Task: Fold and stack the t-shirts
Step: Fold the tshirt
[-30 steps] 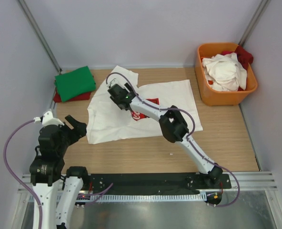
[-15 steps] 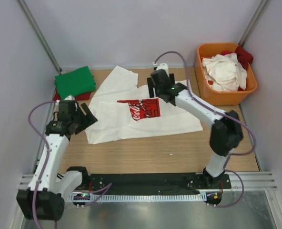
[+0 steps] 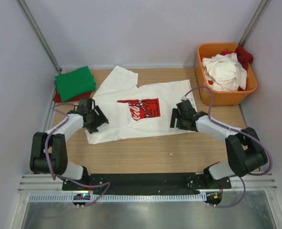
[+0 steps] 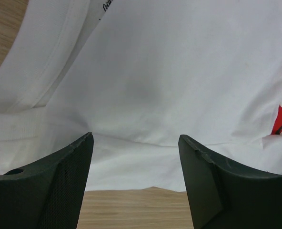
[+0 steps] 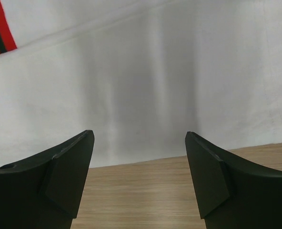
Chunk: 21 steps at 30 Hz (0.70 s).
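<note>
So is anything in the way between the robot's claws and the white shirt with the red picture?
No, nothing visible is. The left gripper and the right gripper are both open right at the white shirt's near edge, with only its cloth and the wooden table showing between their jaws.

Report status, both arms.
Left gripper open, right gripper open, both at near hem. Coca-Cola t-shirt partly folded. Nothing blocking.

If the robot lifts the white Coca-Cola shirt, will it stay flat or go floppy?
Probably floppy: the white Coca-Cola t-shirt lies in soft wrinkles, so it would likely droop between the left gripper and right gripper. It looks thin, so likely light. Pushed, it might bunch up.
</note>
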Each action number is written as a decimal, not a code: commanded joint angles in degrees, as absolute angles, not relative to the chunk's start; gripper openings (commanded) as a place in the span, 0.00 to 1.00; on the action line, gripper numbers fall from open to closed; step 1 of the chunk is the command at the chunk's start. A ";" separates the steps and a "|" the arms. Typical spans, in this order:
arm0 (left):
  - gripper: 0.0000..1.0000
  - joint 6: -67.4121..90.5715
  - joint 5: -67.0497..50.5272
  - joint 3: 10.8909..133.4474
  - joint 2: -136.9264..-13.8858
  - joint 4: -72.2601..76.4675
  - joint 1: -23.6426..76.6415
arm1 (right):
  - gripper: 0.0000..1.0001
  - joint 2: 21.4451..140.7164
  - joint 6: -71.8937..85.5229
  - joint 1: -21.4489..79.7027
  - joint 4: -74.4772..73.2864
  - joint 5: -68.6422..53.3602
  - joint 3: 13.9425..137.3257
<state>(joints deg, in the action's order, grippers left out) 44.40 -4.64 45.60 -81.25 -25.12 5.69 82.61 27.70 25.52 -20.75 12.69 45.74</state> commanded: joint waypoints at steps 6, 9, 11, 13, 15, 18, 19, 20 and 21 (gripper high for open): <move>0.73 44.39 -1.42 41.67 -82.97 -20.21 6.86 | 0.83 82.53 32.16 21.09 -13.97 7.91 39.38; 0.73 44.03 1.82 40.70 -84.10 -21.70 6.86 | 0.83 80.95 35.05 21.09 -14.50 7.82 35.87; 0.73 43.95 3.77 40.08 -84.55 -22.67 6.86 | 0.83 79.98 36.82 21.09 -14.50 7.38 32.45; 0.73 43.95 4.65 40.17 -84.11 -23.81 7.03 | 0.82 78.32 39.72 21.09 -15.11 6.07 30.59; 0.73 44.03 7.63 40.51 -82.98 -25.83 7.29 | 0.82 75.60 42.09 21.09 -15.90 4.75 28.05; 0.73 43.95 12.39 42.01 -81.13 -31.19 8.52 | 0.82 72.17 45.35 21.09 -17.84 3.25 25.58; 0.73 44.03 12.57 41.66 -80.60 -32.33 9.05 | 0.82 69.72 46.48 21.09 -18.36 3.25 24.97; 0.74 44.29 12.13 41.49 -79.64 -32.78 9.14 | 0.82 68.65 46.84 21.09 -19.59 3.34 23.83; 0.74 44.38 11.87 41.22 -79.11 -33.31 9.23 | 0.82 67.25 47.11 21.09 -20.47 3.51 23.30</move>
